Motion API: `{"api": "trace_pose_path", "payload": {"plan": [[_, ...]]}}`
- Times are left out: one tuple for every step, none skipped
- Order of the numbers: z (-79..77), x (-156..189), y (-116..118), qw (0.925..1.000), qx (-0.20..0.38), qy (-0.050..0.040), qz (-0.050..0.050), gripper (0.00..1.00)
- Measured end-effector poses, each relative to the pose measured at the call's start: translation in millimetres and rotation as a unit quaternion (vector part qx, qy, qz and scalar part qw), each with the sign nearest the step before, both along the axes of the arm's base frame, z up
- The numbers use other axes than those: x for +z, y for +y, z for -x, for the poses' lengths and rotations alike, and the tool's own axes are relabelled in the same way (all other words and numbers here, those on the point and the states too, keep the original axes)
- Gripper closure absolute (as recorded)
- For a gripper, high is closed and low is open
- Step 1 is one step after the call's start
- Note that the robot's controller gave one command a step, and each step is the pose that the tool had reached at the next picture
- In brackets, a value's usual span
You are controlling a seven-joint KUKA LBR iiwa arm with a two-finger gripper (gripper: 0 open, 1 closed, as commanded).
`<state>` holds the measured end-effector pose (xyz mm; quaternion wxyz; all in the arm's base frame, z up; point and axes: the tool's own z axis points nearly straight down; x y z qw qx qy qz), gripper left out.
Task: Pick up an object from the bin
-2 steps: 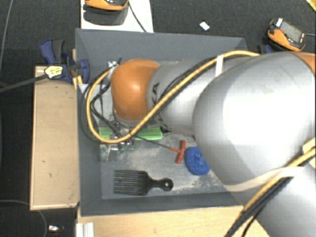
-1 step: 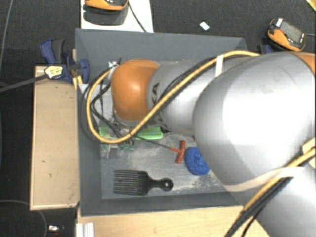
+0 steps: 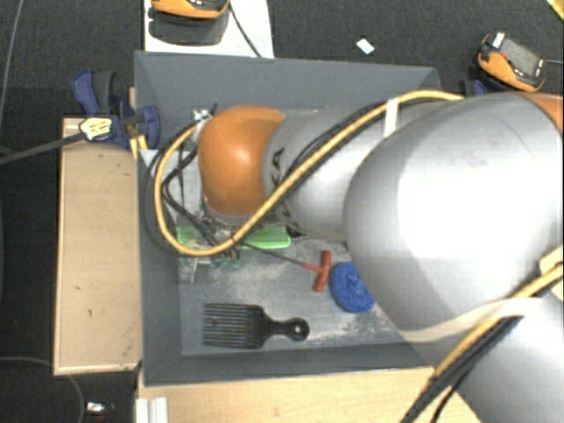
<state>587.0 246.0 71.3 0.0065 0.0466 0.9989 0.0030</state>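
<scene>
- Grey metal bin (image 3: 159, 324), sloped walls, scuffed floor.
- Silver arm (image 3: 423, 201) slants down to its orange-capped wrist (image 3: 233, 157), above the black comb. The gripper (image 3: 210, 243) is beneath the wrist; I cannot tell whether it is open or closed.
- Black comb (image 3: 247, 326), plastic, toothed end left, handle right.
- Green flat thing (image 3: 269, 236), just above the comb under the wrist, long axis left-right.
- Blue round lump (image 3: 351, 289), right of the comb.
- Red-handled stick (image 3: 322, 271), upper right of the comb.

Layout of the bin (image 3: 163, 324): the arm (image 3: 370, 183) enters from the right, its wrist over the left-middle of the floor and above part of a flat thing (image 3: 269, 236). Toward the view's lower wall lies a wide-toothed comb (image 3: 251, 326), teeth left, handle right. Between flat thing and comb handle lies a small handled tool (image 3: 321, 272), with a round lump (image 3: 351, 289) just beside it on the right, partly under the arm.
</scene>
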Motion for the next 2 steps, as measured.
{"api": "trace_pose_path", "payload": {"plan": [[0.9, 18, -1, 1.0, -0.001, 0.0011, 0.0, 1.0], [1.4, 67, -1, 1.0, -0.002, 0.0026, 0.001, 1.0]]}}
